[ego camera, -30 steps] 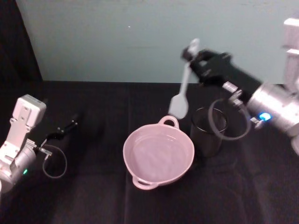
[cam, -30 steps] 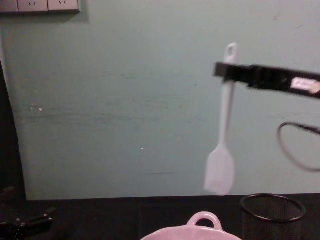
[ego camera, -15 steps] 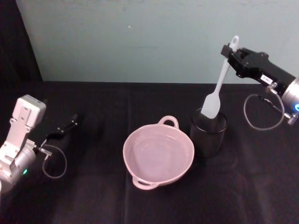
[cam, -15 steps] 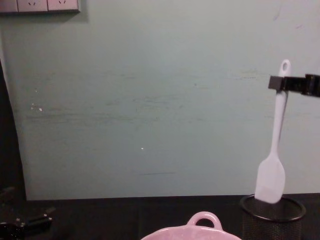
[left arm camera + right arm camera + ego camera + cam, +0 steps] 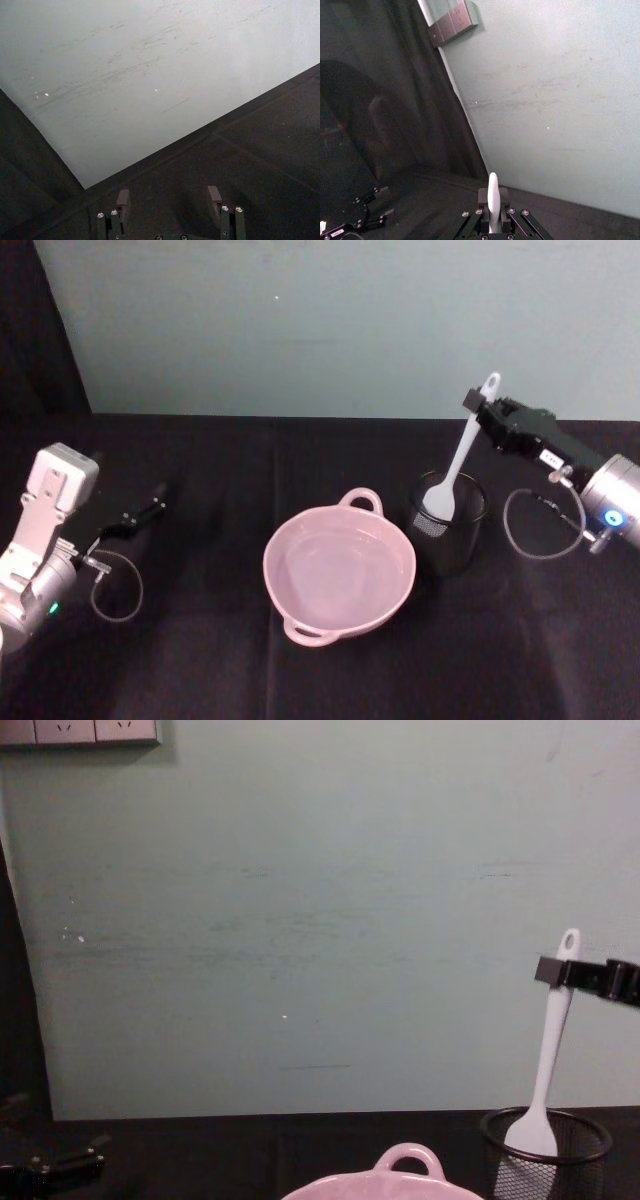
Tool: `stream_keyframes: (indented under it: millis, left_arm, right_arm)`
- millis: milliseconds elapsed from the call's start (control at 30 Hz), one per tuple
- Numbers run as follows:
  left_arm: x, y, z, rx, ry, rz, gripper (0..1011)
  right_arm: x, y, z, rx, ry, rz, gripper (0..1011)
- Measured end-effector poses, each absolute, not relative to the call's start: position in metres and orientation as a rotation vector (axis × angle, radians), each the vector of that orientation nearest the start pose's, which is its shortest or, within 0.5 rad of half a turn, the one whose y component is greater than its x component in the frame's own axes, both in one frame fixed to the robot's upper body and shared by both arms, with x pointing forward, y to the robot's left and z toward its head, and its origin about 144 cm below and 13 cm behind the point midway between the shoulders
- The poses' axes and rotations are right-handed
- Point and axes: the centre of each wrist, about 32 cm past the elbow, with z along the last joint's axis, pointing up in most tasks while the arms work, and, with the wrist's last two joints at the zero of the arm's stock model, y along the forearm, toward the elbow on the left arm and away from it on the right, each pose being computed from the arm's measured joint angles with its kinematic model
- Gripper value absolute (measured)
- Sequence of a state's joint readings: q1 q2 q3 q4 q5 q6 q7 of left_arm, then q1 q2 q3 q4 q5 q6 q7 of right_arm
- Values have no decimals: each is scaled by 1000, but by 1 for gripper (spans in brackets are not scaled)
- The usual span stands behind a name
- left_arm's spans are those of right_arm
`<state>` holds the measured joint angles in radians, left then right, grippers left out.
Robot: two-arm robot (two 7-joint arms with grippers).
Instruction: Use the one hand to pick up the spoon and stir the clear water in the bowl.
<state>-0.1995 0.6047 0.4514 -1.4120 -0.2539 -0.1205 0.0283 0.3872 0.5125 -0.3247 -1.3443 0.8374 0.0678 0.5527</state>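
Findings for your attention.

**Spoon, position.** The spoon hangs nearly upright from the right gripper, toward the counter's right edge. Its paddle head sits inside the black mesh cup, below the rim. It is not in the bowl.

**Right gripper.** It is clamped on the handle's top end, just under the oval hole. In the right wrist view, the handle tip stands up between the closed fingers.

**Left gripper.** The left gripper is parked near the counter's left edge. Its fingers are spread wide and hold nothing.

**Spoon, appearance.** It is white plastic with a long slim handle. The flat spatula head widens toward a squared end.

**Handling, as judged.**
- The spoon should be very light and fairly stiff.
- The smooth plastic looks slippery.
- So high a grip leaves a long lever, so you should expect the head to swing or pivot once water drags on it.
- A hold nearer mid-handle would steady it, if you get the chance.

**Bowl.** The bowl is pale pink and glossy, with loop handles. It stands mid-counter, just beside the cup on its left. You cannot judge the water level, as the water is too clear to make out. A light bowl may skid if the head knocks its wall, so stir gently.
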Motion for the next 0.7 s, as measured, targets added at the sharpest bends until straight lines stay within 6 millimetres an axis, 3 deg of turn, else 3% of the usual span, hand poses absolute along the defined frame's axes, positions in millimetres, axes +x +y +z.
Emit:
stream_keyframes:
  millis: [200,700]
  left_arm:
    - [489,310,1140,304,-285,1248,1005]
    - [489,310,1140,304,-285,1248,1005]
  right_arm:
    - [549,-316,1193,203,219,-848,121]
    - [546,-313,1178,197,253,-865,121]
